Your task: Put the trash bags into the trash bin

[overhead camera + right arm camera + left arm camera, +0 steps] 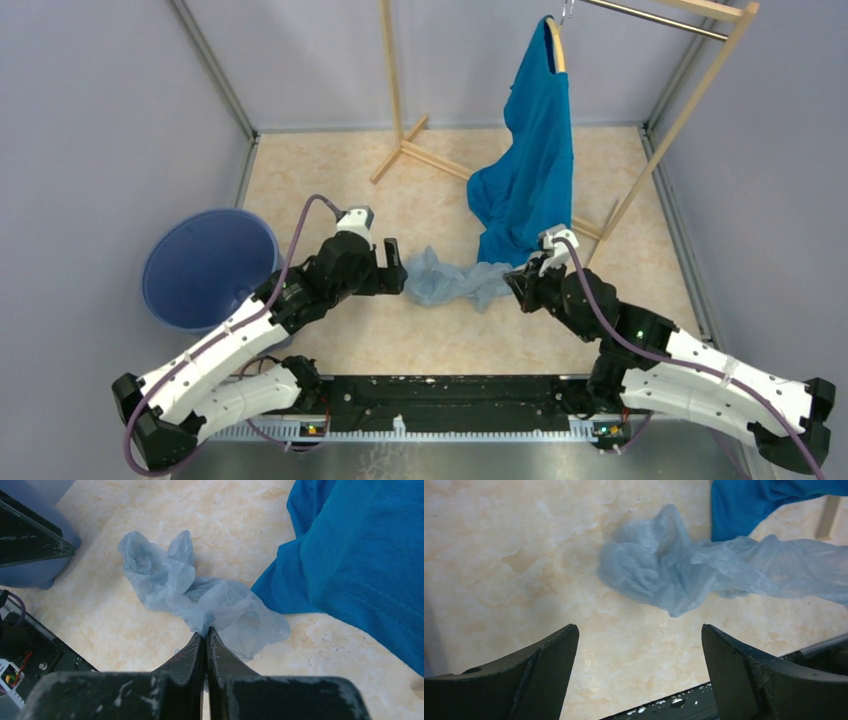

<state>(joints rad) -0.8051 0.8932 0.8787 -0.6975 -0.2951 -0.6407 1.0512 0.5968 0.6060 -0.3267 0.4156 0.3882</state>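
The pale blue-grey trash bag (452, 279) lies crumpled on the table between my two grippers. It shows in the left wrist view (684, 572) and the right wrist view (190, 592). My right gripper (205, 632) is shut on the near edge of the bag; it sits at the bag's right end in the top view (516, 283). My left gripper (639, 647) is open and empty, just short of the bag's left end (398, 268). The round blue trash bin (208, 267) stands at the left, behind my left arm.
A bright blue T-shirt (530, 165) hangs from a wooden rack (405, 140) at the back, its hem touching the table beside the bag. The black base rail (440, 395) runs along the near edge. Grey walls close in the left and right sides.
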